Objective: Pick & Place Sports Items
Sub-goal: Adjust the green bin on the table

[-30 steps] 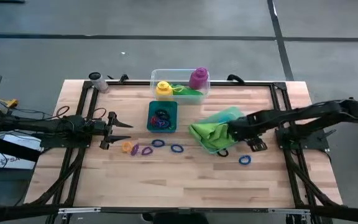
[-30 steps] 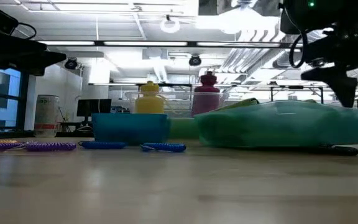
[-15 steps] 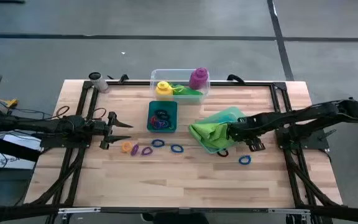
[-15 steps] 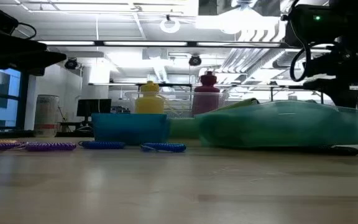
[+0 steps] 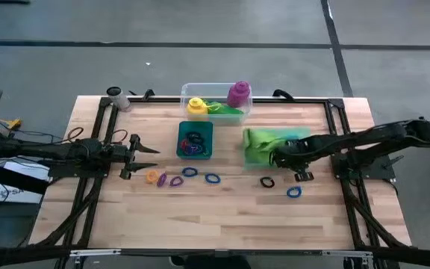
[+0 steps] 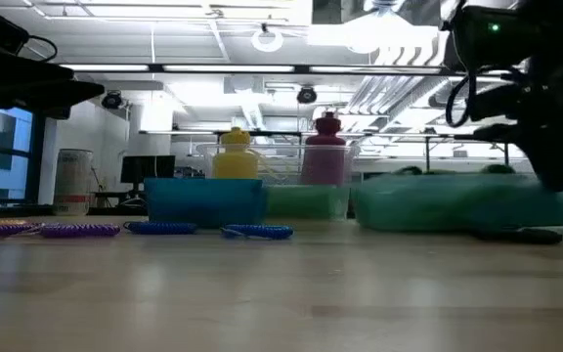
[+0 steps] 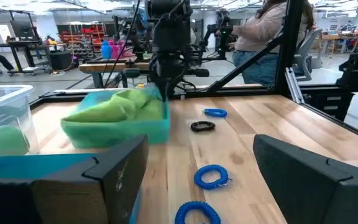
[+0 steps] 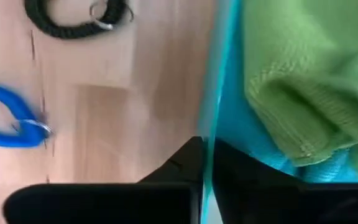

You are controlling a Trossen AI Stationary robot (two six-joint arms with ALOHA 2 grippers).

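Note:
A teal tray part (image 5: 298,138) holding a lime-green cloth (image 5: 258,143) stands flat on the table, right of centre; the left wrist view shows it too (image 7: 120,132). My right gripper (image 5: 275,158) is shut on its near wall. Another teal tray part (image 5: 195,127) at centre holds rings. A yellow bottle (image 5: 195,107) and a purple bottle (image 5: 238,94) stand in the clear tub (image 5: 216,88), with green cloth beside them. Loose rings lie near the front: purple (image 5: 176,180), blue (image 5: 213,178), black (image 5: 267,181), blue (image 5: 294,192). My left gripper (image 5: 149,149) waits open at the left. My right gripper pinches the thin upper edge of the tray's near wall (image 8: 211,112) between its two fingers, one inside the tray and one outside. The fingers come from above, pointing down. The tray rests flat on the table with the cloth inside.
A small can (image 5: 116,96) stands at the far left corner. Black frame rails (image 5: 95,142) run along both table sides. Bare wood lies along the near edge (image 5: 222,224). A person stands beyond the table in the left wrist view.
The teal tray part with the green cloth stood tipped up and skewed. It has dropped flat onto the table, squared up and shifted toward the right edge, which uncovers the black ring. My right gripper has sunk a little with it.

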